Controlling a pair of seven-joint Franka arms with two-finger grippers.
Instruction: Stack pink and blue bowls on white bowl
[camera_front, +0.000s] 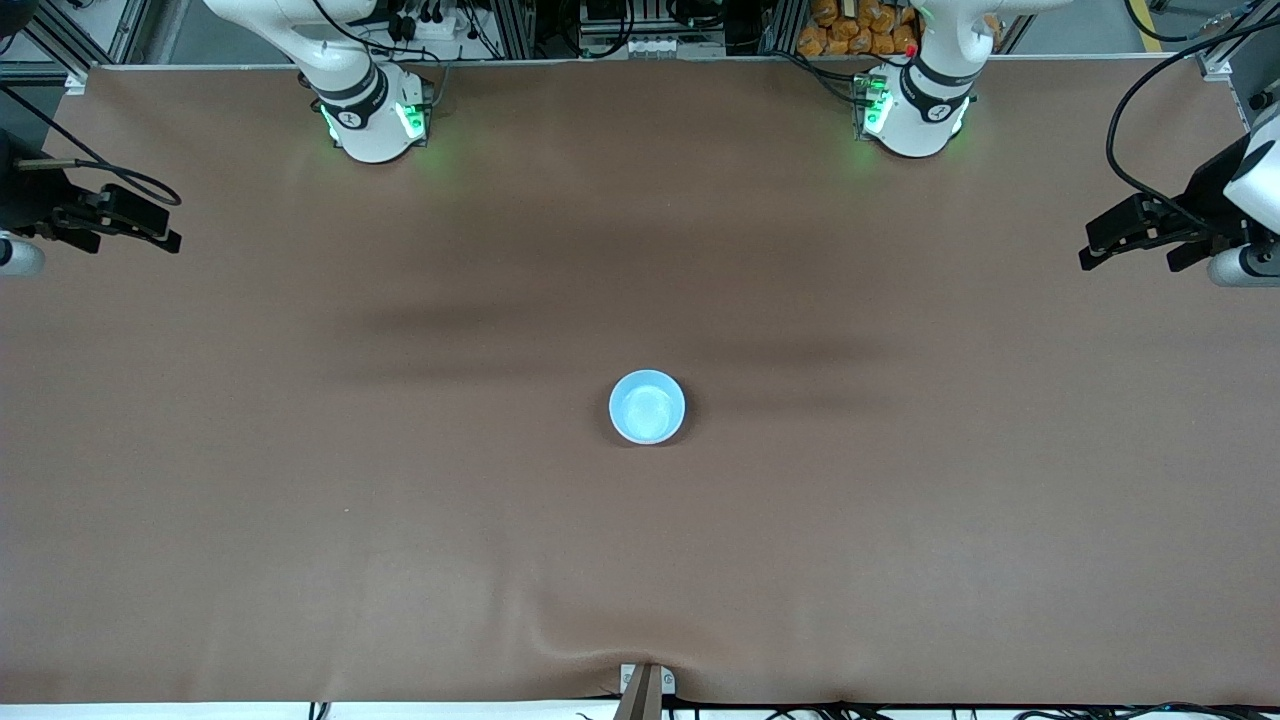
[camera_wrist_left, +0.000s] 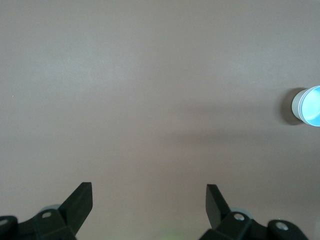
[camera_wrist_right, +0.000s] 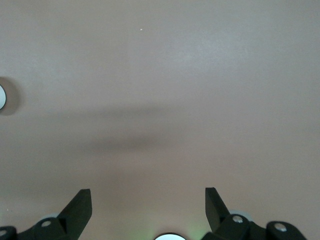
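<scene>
Across the wide brown cloth-covered table (camera_front: 300, 500) you have only one stack to watch, at mid-table about level between the two arms' ends: a small glossy sky-blue bowl (camera_front: 647, 406) sits on top, and the left wrist view shows a pale side wall under its rim, so it likely rests in other bowls. You cannot see the pink or white bowl as such, so treat the stack as judged complete, not confirmed.

What could go wrong now is mostly your own doing. A needless reach back toward the stack could clip the smooth rim and slide or tip the nested bowls, since glossy ware gives little friction. The ripple in the cloth at the table's near edge could also shift things if it is tugged.

Your left arm waits at its own end of the table, its black two-finger left gripper (camera_wrist_left: 149, 205) held over bare cloth, fingers spread wide and empty. Your right arm mirrors it at its own end, the right gripper (camera_wrist_right: 148, 206) likewise spread apart over bare cloth, well clear of the bowl.
</scene>
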